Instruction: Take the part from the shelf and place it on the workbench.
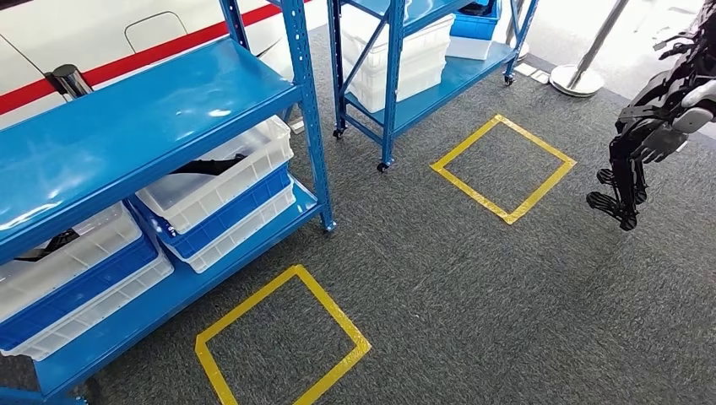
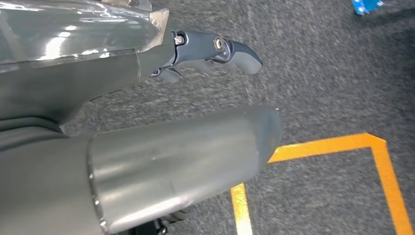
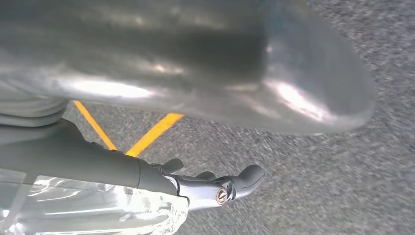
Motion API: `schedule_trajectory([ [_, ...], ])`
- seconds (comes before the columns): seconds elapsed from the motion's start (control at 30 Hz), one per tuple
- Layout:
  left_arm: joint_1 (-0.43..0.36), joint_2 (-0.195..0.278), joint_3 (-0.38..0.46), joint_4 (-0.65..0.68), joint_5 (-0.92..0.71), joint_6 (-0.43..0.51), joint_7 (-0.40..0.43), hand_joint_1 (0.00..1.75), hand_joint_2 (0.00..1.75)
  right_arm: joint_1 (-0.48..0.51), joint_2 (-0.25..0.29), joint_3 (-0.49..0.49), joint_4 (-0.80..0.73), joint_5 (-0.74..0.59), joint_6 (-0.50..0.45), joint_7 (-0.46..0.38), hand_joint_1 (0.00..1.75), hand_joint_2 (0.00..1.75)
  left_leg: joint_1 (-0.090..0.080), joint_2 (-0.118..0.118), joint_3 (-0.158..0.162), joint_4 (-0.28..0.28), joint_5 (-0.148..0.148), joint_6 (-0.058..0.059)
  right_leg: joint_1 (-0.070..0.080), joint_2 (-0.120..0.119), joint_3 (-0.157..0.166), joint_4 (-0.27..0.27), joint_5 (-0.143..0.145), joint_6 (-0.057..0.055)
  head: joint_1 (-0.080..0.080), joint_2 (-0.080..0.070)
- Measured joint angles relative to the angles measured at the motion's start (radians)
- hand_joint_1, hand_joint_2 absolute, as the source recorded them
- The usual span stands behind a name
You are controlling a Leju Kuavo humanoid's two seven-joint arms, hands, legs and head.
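Grey carpet (image 1: 473, 278) covers the floor, marked with two yellow tape squares, one (image 1: 281, 340) before the near blue shelf (image 1: 127, 118) and another (image 1: 504, 167) before the far blue shelf (image 1: 439, 80), likely standing spots for the robot. The near shelf's lower level carries stacked white and blue bins; the upper white bin (image 1: 221, 173) holds a dark part (image 1: 207, 164), probably the one to fetch, lying loose inside where a hand can reach in under the top shelf. A second dark piece (image 1: 46, 245) lies in the neighbouring bin (image 1: 67, 261), though it is too small to identify. The right hand (image 1: 629, 181) hangs beside the body over bare carpet, fingers loosely apart and holding nothing. The left hand (image 2: 205, 54) likewise hangs above the carpet, fingers slightly curled yet separated, touching nothing.
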Motion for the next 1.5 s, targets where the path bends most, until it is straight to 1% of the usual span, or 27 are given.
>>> schedule_trajectory([
  [0.03,0.000,0.001,0.000,0.000,0.000,0.000,0.000,0.00,0.00,-0.001,0.001,0.000,0.001,0.000,0.000,-0.001,0.00,0.00,-0.004,0.002,0.020,-0.059,0.031,0.009,0.002,0.001,0.008,-0.002,-0.009,0.004,0.000,0.000],
  [0.07,-0.001,0.002,0.000,0.000,0.000,0.000,0.000,0.00,0.00,-0.002,0.002,-0.001,0.001,0.000,0.001,-0.002,0.00,0.00,-0.008,0.003,0.034,-0.096,0.042,0.017,0.002,0.001,0.012,-0.005,-0.016,0.009,0.000,0.000],
  [0.13,-0.001,0.004,0.000,0.000,0.000,0.001,0.000,0.00,0.00,-0.004,0.003,-0.001,0.002,0.001,0.002,-0.004,0.00,0.00,-0.017,0.004,0.050,-0.123,0.030,0.030,0.005,0.000,0.030,-0.005,-0.019,0.024,0.000,0.000],
  [0.2,-0.001,0.005,0.000,0.000,0.000,0.002,0.000,0.00,0.00,-0.007,0.004,-0.002,0.002,0.002,0.003,-0.006,0.00,0.00,-0.016,0.001,0.080,-0.143,0.028,0.041,0.006,-0.001,0.037,0.017,-0.018,0.035,0.001,0.000],
  [0.27,-0.002,0.005,0.000,0.000,0.001,0.003,0.000,0.00,0.00,-0.011,0.005,-0.002,0.002,0.004,0.004,-0.008,0.00,0.00,-0.013,-0.001,0.112,-0.156,0.026,0.047,0.006,0.000,-0.011,0.104,-0.030,0.033,0.004,0.000],
  [0.33,-0.003,0.005,0.000,0.000,0.001,0.003,-0.001,0.00,0.00,-0.014,0.003,-0.004,0.002,0.005,0.005,-0.010,0.00,0.00,-0.014,-0.002,0.125,-0.158,0.014,0.050,0.005,-0.001,-0.099,0.231,-0.069,0.026,0.007,0.000],
  [0.37,-0.003,0.004,0.000,0.000,0.002,0.003,-0.002,0.00,0.00,-0.013,0.002,-0.004,0.002,0.006,0.005,-0.011,0.00,0.00,-0.013,-0.004,0.131,-0.158,0.007,0.050,0.005,-0.001,-0.140,0.272,-0.089,0.026,0.008,0.000],
  [0.4,-0.001,0.003,0.000,0.000,0.002,0.003,-0.004,0.00,0.00,-0.012,0.001,-0.005,0.002,0.007,0.005,-0.011,0.00,0.00,-0.013,-0.006,0.139,-0.158,-0.001,0.049,0.004,-0.001,-0.165,0.281,-0.096,0.030,0.009,0.000],
  [0.43,0.000,0.001,0.000,0.000,0.002,0.003,-0.005,0.00,0.00,-0.010,0.000,-0.005,0.002,0.008,0.005,-0.011,0.00,0.00,-0.012,-0.009,0.150,-0.158,-0.010,0.046,0.003,-0.001,-0.172,0.256,-0.082,0.039,0.009,0.000],
  [0.5,0.002,-0.003,0.000,0.001,0.002,0.003,-0.007,0.00,0.00,-0.008,-0.002,-0.006,0.002,0.011,0.005,-0.011,0.00,0.00,-0.009,-0.012,0.173,-0.157,-0.030,0.036,-0.003,-0.003,-0.146,0.133,0.004,0.067,0.011,0.000],
  [0.53,0.003,-0.003,0.000,0.001,0.002,0.005,-0.008,0.00,0.00,-0.008,-0.002,-0.006,0.003,0.011,0.005,-0.011,0.00,0.00,-0.009,-0.012,0.183,-0.155,-0.041,0.029,-0.003,-0.006,-0.133,0.076,0.041,0.073,0.012,0.000],
  [0.57,0.002,-0.004,0.000,0.001,0.002,0.006,-0.009,0.00,0.00,-0.009,-0.003,-0.006,0.003,0.012,0.005,-0.013,0.00,0.00,-0.011,-0.012,0.187,-0.153,-0.050,0.023,-0.002,-0.008,-0.122,0.041,0.069,0.069,0.013,0.000],
  [0.63,0.001,-0.003,0.000,0.001,0.002,0.011,-0.011,0.00,0.00,-0.011,-0.004,-0.007,0.004,0.013,0.006,-0.016,0.00,0.00,-0.016,-0.011,0.191,-0.148,-0.062,0.017,-0.001,-0.009,-0.123,0.029,0.081,0.044,0.012,0.000],
  [0.67,0.000,-0.003,0.000,0.001,0.002,0.012,-0.012,0.00,0.00,-0.011,-0.004,-0.007,0.004,0.013,0.006,-0.017,0.00,0.00,-0.016,-0.010,0.189,-0.148,-0.065,0.016,-0.003,-0.008,-0.122,0.031,0.085,0.036,0.011,0.000],
  [0.73,-0.001,-0.003,0.000,0.001,0.002,0.014,-0.014,0.00,0.00,-0.008,-0.004,-0.007,0.004,0.016,0.006,-0.018,0.00,0.00,-0.013,-0.006,0.169,-0.109,-0.067,0.010,-0.007,-0.007,-0.116,0.029,0.085,0.032,0.010,0.000],
  [0.8,-0.001,-0.003,0.000,0.001,0.001,0.015,-0.015,0.00,0.00,-0.007,-0.004,-0.008,0.004,0.020,0.006,-0.017,0.00,0.00,-0.008,-0.003,0.108,-0.007,-0.092,-0.003,-0.010,-0.005,-0.109,0.026,0.080,0.024,0.009,0.000],
  [0.87,-0.001,-0.003,0.000,0.001,0.001,0.015,-0.015,0.00,0.00,-0.008,-0.004,-0.008,0.004,0.023,0.006,-0.016,0.00,0.00,-0.003,-0.001,0.027,0.115,-0.147,-0.015,-0.007,-0.005,-0.105,0.026,0.074,0.016,0.008,0.000],
  [0.93,0.001,-0.003,0.000,0.001,0.001,0.016,-0.014,0.00,0.00,-0.008,-0.004,-0.008,0.004,0.029,0.006,-0.010,0.00,0.00,0.000,-0.001,-0.023,0.168,-0.165,-0.018,-0.005,-0.005,-0.102,0.026,0.070,0.010,0.008,0.000],
  [0.97,0.002,-0.003,0.000,0.001,0.001,0.016,-0.014,0.00,0.00,-0.008,-0.004,-0.008,0.004,0.032,0.006,-0.006,0.00,0.00,0.000,0.000,-0.022,0.146,-0.144,-0.015,-0.003,-0.005,-0.099,0.026,0.068,0.008,0.008,0.000],
  [1.0,0.002,-0.003,0.000,0.001,0.001,0.016,-0.013,0.00,0.00,-0.009,-0.004,-0.008,0.004,0.036,0.005,-0.001,0.00,0.00,-0.001,0.002,-0.004,0.092,-0.107,-0.009,-0.001,-0.006,-0.097,0.025,0.068,0.007,0.008,0.000],
  [1.07,0.000,-0.002,0.000,0.001,0.001,0.016,-0.013,0.00,0.00,-0.011,-0.002,-0.007,0.004,0.042,0.005,0.006,0.00,0.00,-0.010,0.024,0.053,-0.044,-0.036,0.014,0.004,-0.009,-0.091,0.024,0.066,0.008,0.008,0.000],
  [1.13,-0.004,-0.001,0.000,0.001,0.002,0.016,-0.012,0.00,0.00,-0.012,0.000,-0.007,0.004,0.046,0.005,0.010,0.00,0.00,-0.020,0.040,0.082,-0.112,-0.023,0.028,0.006,-0.017,-0.088,0.024,0.063,0.013,0.009,0.000],
  [1.2,-0.006,-0.001,0.000,0.001,0.003,0.017,-0.012,0.00,0.00,-0.012,0.000,-0.007,0.004,0.050,0.004,0.012,0.00,0.00,-0.024,0.032,0.082,-0.118,-0.025,0.033,0.007,-0.027,-0.085,0.022,0.061,0.023,0.009,0.000],
  [1.3,-0.003,-0.002,0.000,0.001,0.004,0.019,-0.012,0.00,0.00,-0.016,0.000,-0.006,0.004,0.054,0.004,0.012,0.00,0.00,-0.016,0.015,0.100,-0.142,0.011,0.044,0.013,-0.027,-0.099,0.060,0.038,0.028,0.010,0.000],
  [1.4,-0.002,-0.004,0.000,0.001,0.007,0.020,-0.011,0.00,0.00,-0.017,-0.002,-0.006,0.004,0.057,0.004,0.017,0.00,0.00,-0.014,0.001,0.103,-0.147,0.021,0.049,0.010,-0.012,-0.174,0.225,-0.041,0.018,0.013,0.000],
  [1.43,-0.001,-0.004,0.001,0.001,0.009,0.020,-0.011,0.00,0.00,-0.016,-0.003,-0.006,0.004,0.058,0.004,0.019,0.00,0.00,-0.015,-0.005,0.102,-0.146,0.021,0.049,0.009,-0.010,-0.199,0.277,-0.059,0.020,0.015,0.000],
  [1.5,0.002,-0.004,0.001,0.001,0.013,0.020,-0.010,0.00,0.00,-0.016,-0.004,-0.006,0.004,0.061,0.004,0.022,0.00,0.00,-0.015,-0.014,0.101,-0.146,0.021,0.049,0.008,-0.009,-0.219,0.319,-0.069,0.028,0.015,0.000],
])
